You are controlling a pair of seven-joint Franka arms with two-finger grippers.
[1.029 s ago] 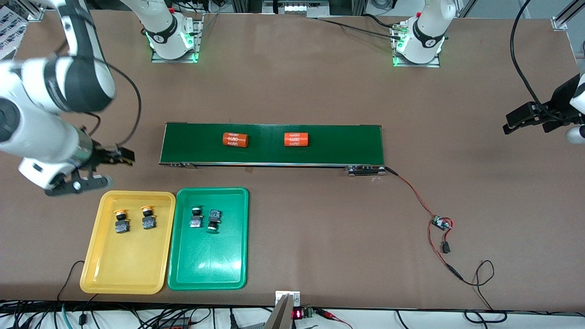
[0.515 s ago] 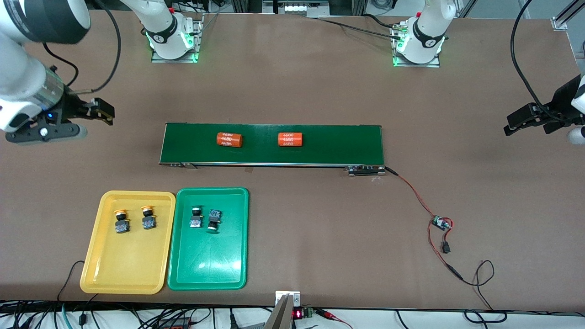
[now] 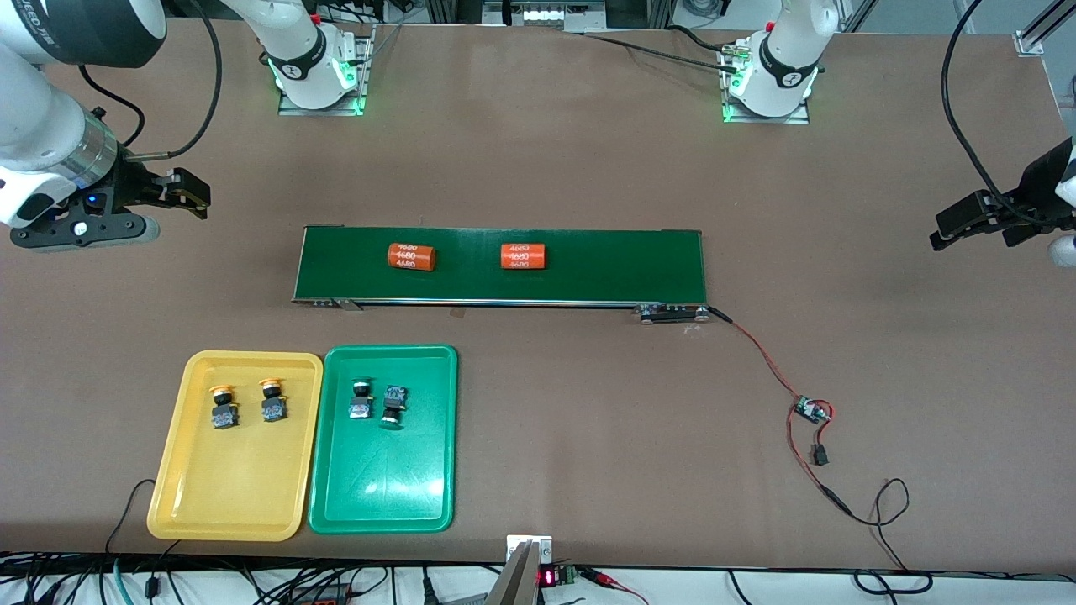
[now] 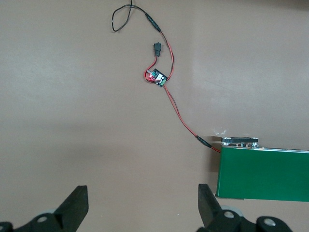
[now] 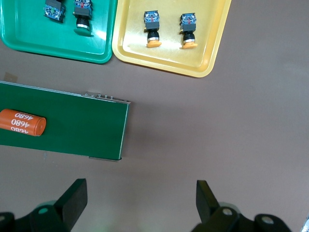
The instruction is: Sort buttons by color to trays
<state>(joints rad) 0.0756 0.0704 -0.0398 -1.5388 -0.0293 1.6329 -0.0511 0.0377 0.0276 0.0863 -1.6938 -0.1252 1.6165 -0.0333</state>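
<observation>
Two arms, front view: right gripper (image 3: 181,195) over bare table at the right arm's end, left gripper (image 3: 967,220) over the left arm's end; both level, empty.
Trays, front view: yellow-capped buttons (image 3: 224,407) in yellow tray (image 3: 235,504), green-capped buttons (image 3: 378,402) in green tray (image 3: 382,496).
Left wrist view: fingers (image 4: 77,208) wide apart, over bare table beside the conveyor belt (image 4: 263,174).
Right wrist view: fingers (image 5: 75,198) wide apart, nothing between.

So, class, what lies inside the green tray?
Two buttons lie side by side in the green tray, toward the belt end. Nothing else shows; whatever sits under them is covered.
</observation>
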